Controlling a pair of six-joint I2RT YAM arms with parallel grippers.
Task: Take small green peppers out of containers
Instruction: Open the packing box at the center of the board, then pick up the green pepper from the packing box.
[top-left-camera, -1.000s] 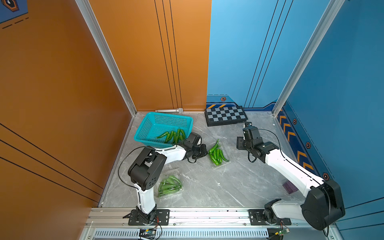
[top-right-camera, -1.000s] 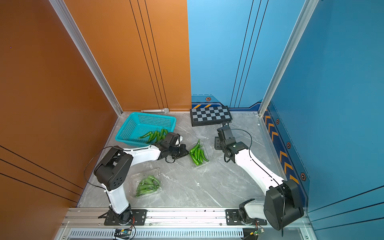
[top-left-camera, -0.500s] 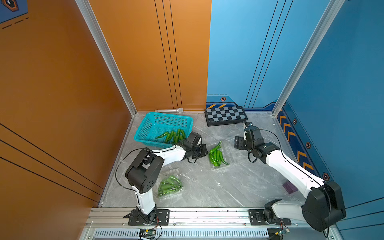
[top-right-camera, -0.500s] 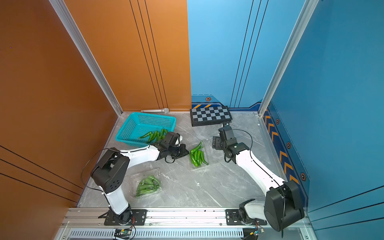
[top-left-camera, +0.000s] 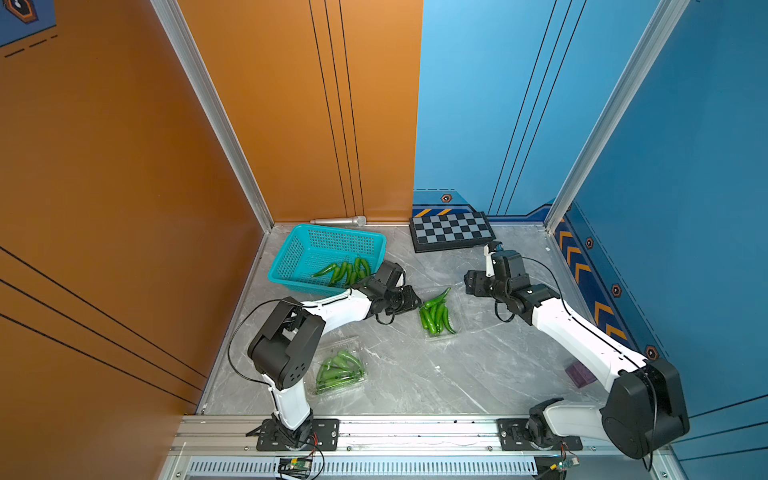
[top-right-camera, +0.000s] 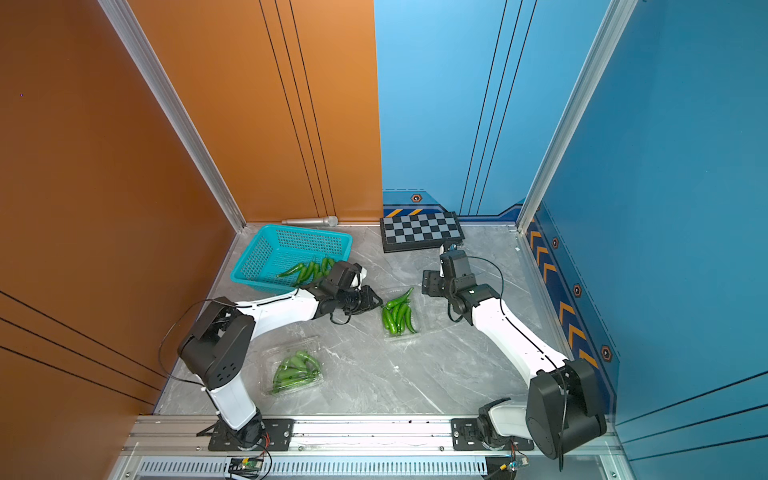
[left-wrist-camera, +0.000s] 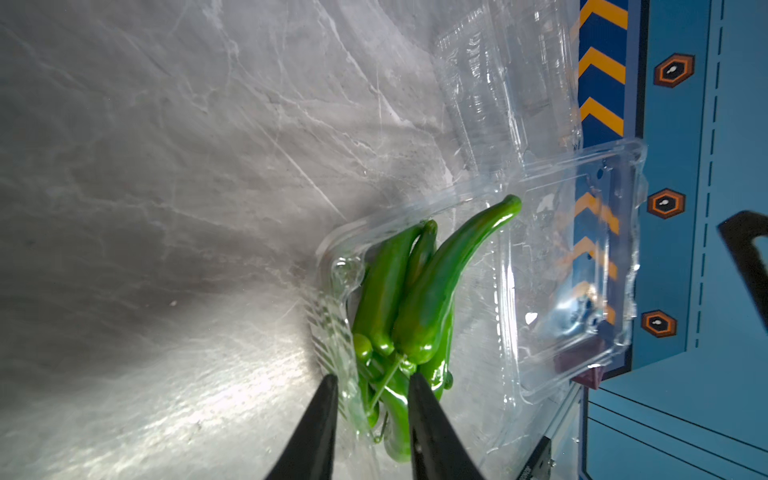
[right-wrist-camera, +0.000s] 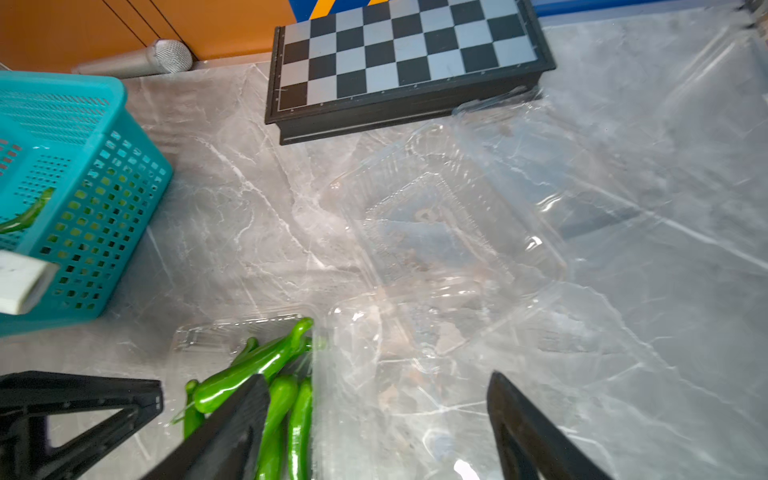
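A: What's new?
B: The left pincer (left-wrist-camera: 372, 376) just opened a little. The green peppers (left-wrist-camera: 419, 291) lie between its tips, in the open clear box (left-wrist-camera: 582, 270). The right pincer (right-wrist-camera: 376, 376) is open, empty. Grab next, I think.

You were looking at two matching arms: the left arm (top-left-camera: 340, 306) and the right arm (top-left-camera: 582, 332) each wore smooth white shells between bulky black joint housings (top-left-camera: 286, 353). A thin black cable (top-left-camera: 231, 340) looped loose beside each. The shoulder housing showed a ring of small round dots. Black bolted base plates (top-left-camera: 297, 432) carried them. In the wrist views your jaws were black, flat and tapered.
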